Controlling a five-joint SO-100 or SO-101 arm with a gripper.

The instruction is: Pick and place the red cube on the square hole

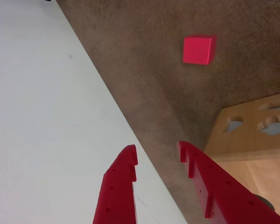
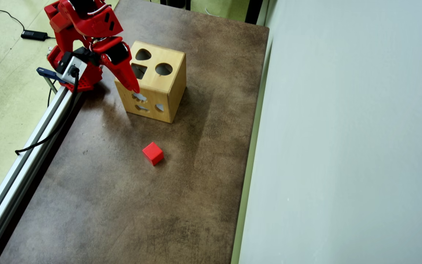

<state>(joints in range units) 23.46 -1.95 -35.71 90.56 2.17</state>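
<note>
The red cube (image 2: 153, 153) lies alone on the brown table, in front of the wooden shape-sorter box (image 2: 167, 90). The box has a square hole (image 2: 138, 70) in its top, next to a round one and a rounded-triangle one. My red gripper (image 2: 132, 86) hovers over the box's left front edge, well apart from the cube. In the wrist view the gripper (image 1: 156, 147) is open and empty. The cube (image 1: 198, 50) lies far ahead of it and the box (image 1: 252, 140) is at the lower right.
A pale wall or panel (image 2: 343, 128) runs along the table's right side and fills the left of the wrist view (image 1: 46, 116). An aluminium rail (image 2: 24, 154) with a black cable borders the table's left edge. The arm's base (image 2: 75, 69) stands at the top left.
</note>
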